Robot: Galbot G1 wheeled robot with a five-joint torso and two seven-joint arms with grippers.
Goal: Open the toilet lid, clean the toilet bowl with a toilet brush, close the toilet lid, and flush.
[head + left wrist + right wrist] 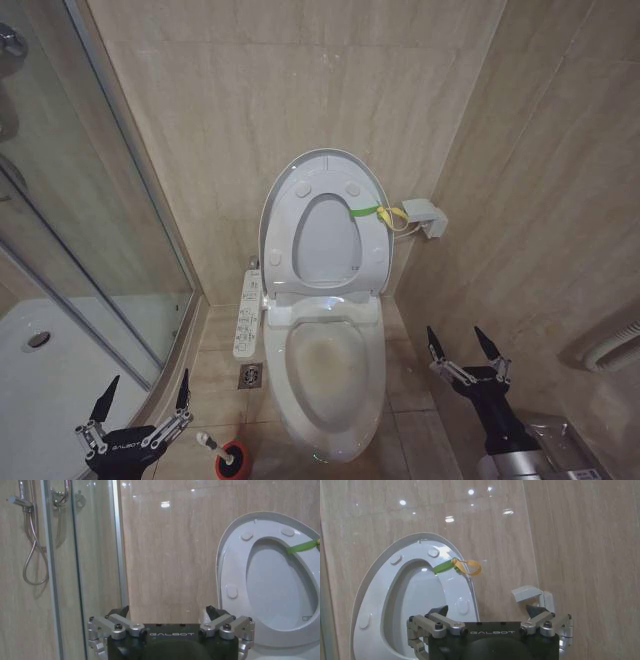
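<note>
Head view: glossy white toilet lid [330,170] upright; left gripper [140,395], right gripper [464,348] spread, empty.

Toilet brush [218,450] bristle head hidden in red holder [234,464], itself cut by frame edge.

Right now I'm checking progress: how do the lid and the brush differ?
The lid is large, white and raised upright against the wall; the brush is a thin stick, standing tilted in its red holder on the floor. The lid carries a green-and-yellow band; the brush has none. No hand touches either.
</note>
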